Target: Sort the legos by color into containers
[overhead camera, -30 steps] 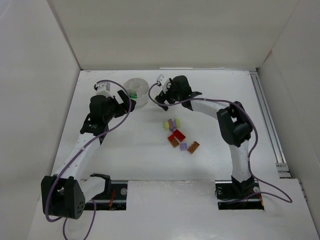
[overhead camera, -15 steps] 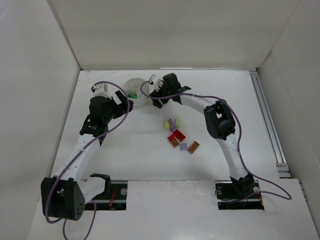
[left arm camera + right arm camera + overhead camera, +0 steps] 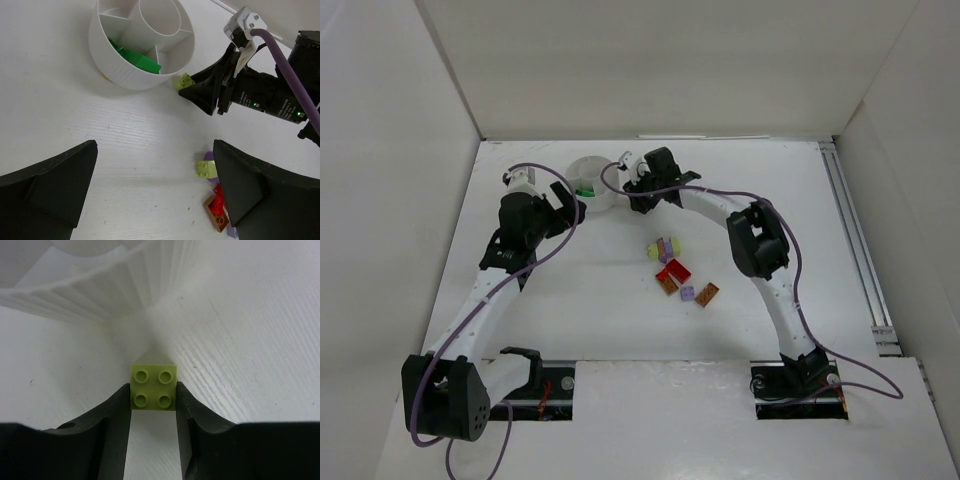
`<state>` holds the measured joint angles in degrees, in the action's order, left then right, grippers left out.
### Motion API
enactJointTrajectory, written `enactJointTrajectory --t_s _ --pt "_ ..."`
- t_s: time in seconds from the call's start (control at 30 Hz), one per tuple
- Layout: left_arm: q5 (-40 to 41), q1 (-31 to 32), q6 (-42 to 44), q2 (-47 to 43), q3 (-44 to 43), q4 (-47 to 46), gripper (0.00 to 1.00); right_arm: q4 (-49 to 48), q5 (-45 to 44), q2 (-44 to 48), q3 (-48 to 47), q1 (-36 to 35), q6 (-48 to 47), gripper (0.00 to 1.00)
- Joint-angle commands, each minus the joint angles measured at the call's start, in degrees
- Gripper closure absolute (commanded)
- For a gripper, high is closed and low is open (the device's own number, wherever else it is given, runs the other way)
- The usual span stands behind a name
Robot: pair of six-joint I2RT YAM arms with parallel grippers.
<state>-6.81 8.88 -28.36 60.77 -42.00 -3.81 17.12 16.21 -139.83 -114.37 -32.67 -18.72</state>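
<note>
My right gripper [image 3: 153,391] is shut on a pale yellow-green lego [image 3: 153,386], its studs facing the camera. The brick is low over the table, right beside the ribbed wall of the white container [image 3: 100,295]. The left wrist view shows the same brick [image 3: 184,81] at the right gripper's tips [image 3: 187,89], next to the divided dish [image 3: 125,70]. Green legos [image 3: 140,57] lie in one wedge of the dish. My left gripper [image 3: 155,195] hangs open above bare table with nothing between its fingers. From above, the right gripper [image 3: 630,193] sits just right of the dish [image 3: 592,172].
A loose pile of legos lies mid-table: a pale yellow-green one [image 3: 655,252], lilac ones [image 3: 667,245], a red one [image 3: 673,270] and orange-brown ones [image 3: 707,293]. White walls enclose the table on the left, back and right.
The right arm has swung left toward the dish and its jaws have closed on the pale yellow-green brick. The left arm has not moved.
</note>
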Motion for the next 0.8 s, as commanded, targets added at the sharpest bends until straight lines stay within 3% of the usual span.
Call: enactJointTrajectory --t_s 0.0,0.1,0.33,0.47,0.63,0.77 --pt "0.1 -0.1 0.8 -0.7 -1.6 -1.0 0.00 1.3 -1.3 3.2 1.9 -0.4 -1.0 0.61" --pt "-3.0 -0.1 1.5 -0.1 -1.6 -1.5 0.00 -3.2 2.5 5.6 6.8 -0.4 -2.9 0.66" --pt "-15.5 -0.1 2.5 2.1 -2.1 -4.4 0.00 -18.6 11.6 22.7 27.3 -1.6 -11.7 0.70" --pt "-21.7 0.4 3.0 3.2 -2.1 -6.5 0.00 -26.6 22.0 34.4 37.8 -1.6 -13.4 0.70" --pt "-28.2 1.1 1.9 3.7 -0.5 -10.0 0.00 -30.3 24.9 42.1 44.8 -4.0 -14.5 0.70" --pt "-28.2 5.2 1.2 3.7 0.3 -12.9 0.00 -30.8 24.4 44.8 46.1 -5.8 -14.5 0.69"
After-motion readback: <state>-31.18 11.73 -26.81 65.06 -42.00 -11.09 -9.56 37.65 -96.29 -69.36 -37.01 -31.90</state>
